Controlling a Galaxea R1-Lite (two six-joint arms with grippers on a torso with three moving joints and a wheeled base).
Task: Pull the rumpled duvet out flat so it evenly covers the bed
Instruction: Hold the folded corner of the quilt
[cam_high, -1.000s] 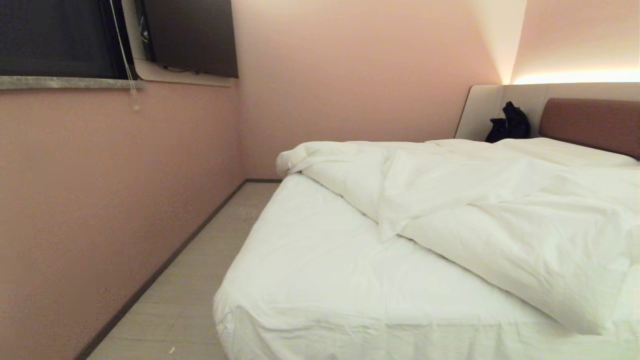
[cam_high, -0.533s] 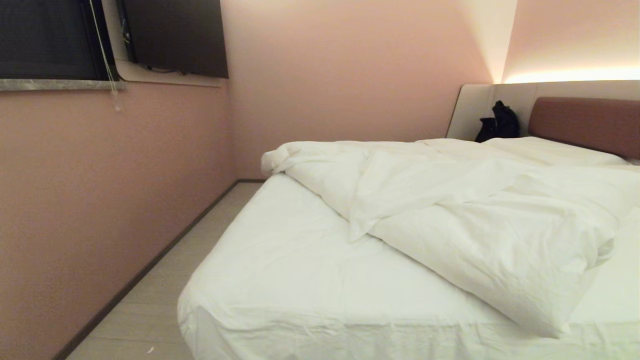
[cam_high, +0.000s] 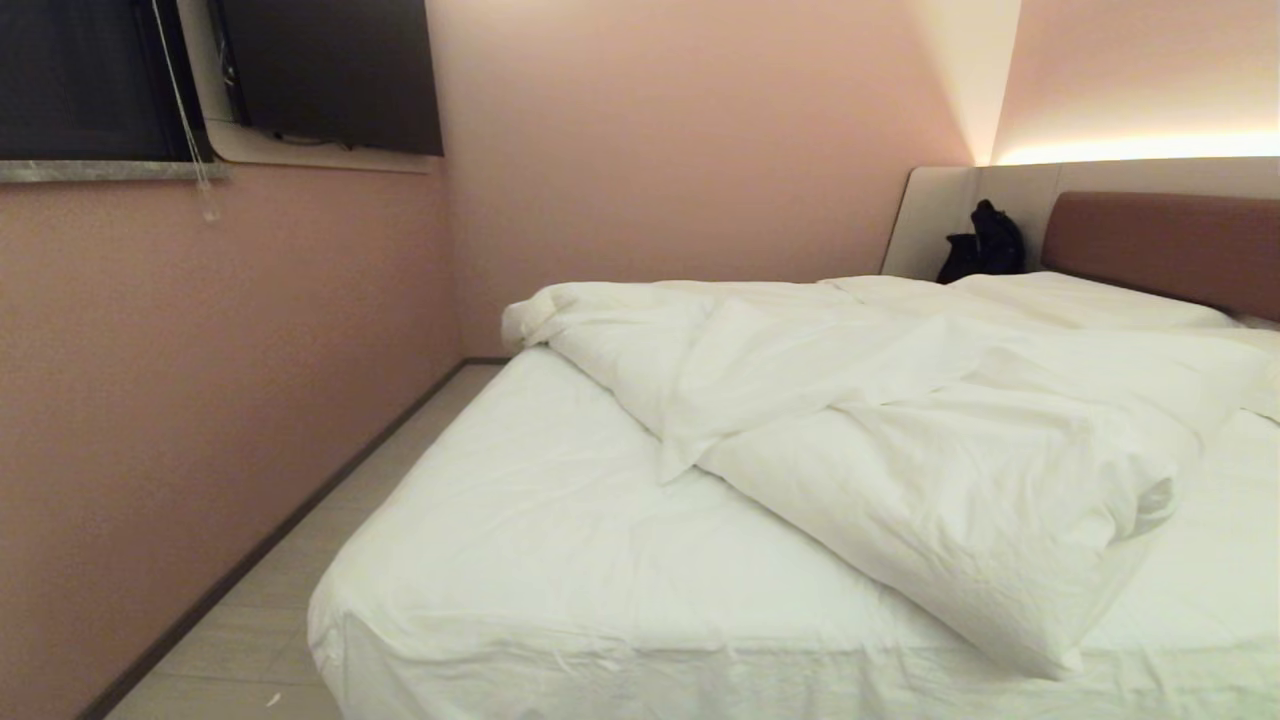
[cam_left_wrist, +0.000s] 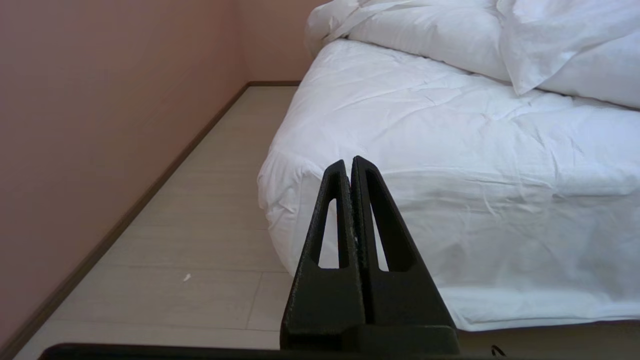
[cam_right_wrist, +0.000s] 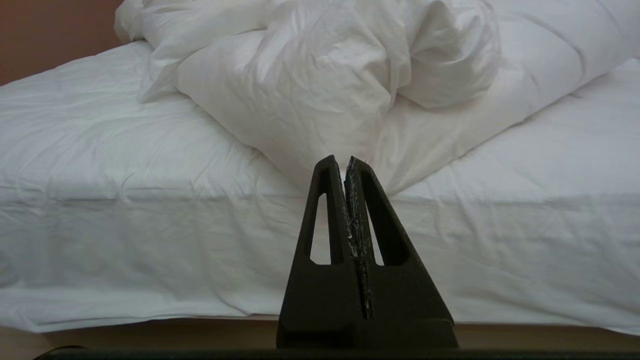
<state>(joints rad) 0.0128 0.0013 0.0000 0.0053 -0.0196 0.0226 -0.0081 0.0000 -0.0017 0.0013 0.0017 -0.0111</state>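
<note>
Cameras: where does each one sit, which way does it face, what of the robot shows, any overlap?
Head: high, off the foot corner, looking across the bed, headboard at the right; no arm shows.
Left wrist: low, behind the shut left gripper, facing the bed's wall-side corner and floor.
Right wrist: low, behind the shut right gripper, facing the bed's near long side.
Shared: all three see the bunched duvet.

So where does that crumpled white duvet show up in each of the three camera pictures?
Head view: the duvet lies bunched across the bed's middle and right.
Left wrist view: the duvet fills the top right corner.
Right wrist view: the duvet is heaped across the top centre.
Shared landmark: the bare white sheet at the foot of the bed.
</note>
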